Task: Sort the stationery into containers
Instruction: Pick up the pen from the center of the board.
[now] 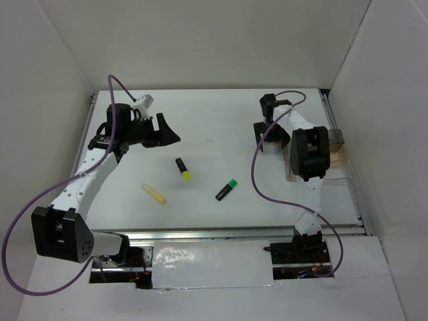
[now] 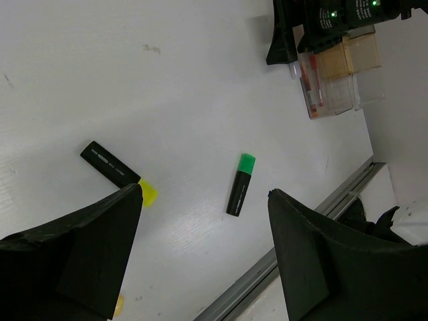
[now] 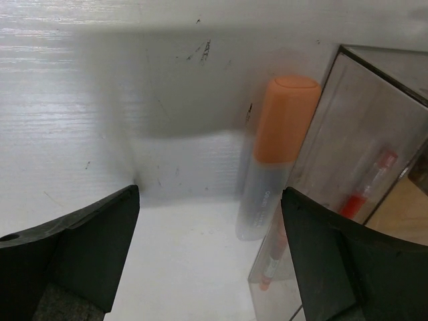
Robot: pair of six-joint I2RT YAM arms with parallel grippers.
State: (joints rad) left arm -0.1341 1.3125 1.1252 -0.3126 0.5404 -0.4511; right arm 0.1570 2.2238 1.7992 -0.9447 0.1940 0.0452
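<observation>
Top view, with both wrist views. Four pieces of stationery lie loose on the white bench [image 1: 221, 127]. The yellow-capped highlighter [image 1: 183, 168] sits near the middle, cap towards 5 o'clock. The green-capped highlighter [image 1: 227, 190] lies at 4 o'clock from it, well apart, cap towards 1 o'clock. The pale yellow stick [image 1: 153, 193] lies at 8 o'clock from it.

The smoky clear organiser [image 1: 336, 137], joined to its tan box section [image 1: 340, 157], stands at the 3 o'clock edge of the bench. In the right wrist view a thin red pen [image 3: 364, 190] stands tilted in one narrow compartment. The white orange-capped marker [image 3: 274, 160] lies outside on the bench, just beside the organiser wall; whether it touches the wall cannot be told.

The right pincer [image 1: 269, 142] hangs at 9 o'clock from the organiser, over that marker, its jaws spread wide and clasping nothing. The left pincer [image 1: 167, 130] hovers at 11 o'clock from the yellow-capped highlighter, jaws likewise apart and empty; its wrist view looks down on both highlighters.
</observation>
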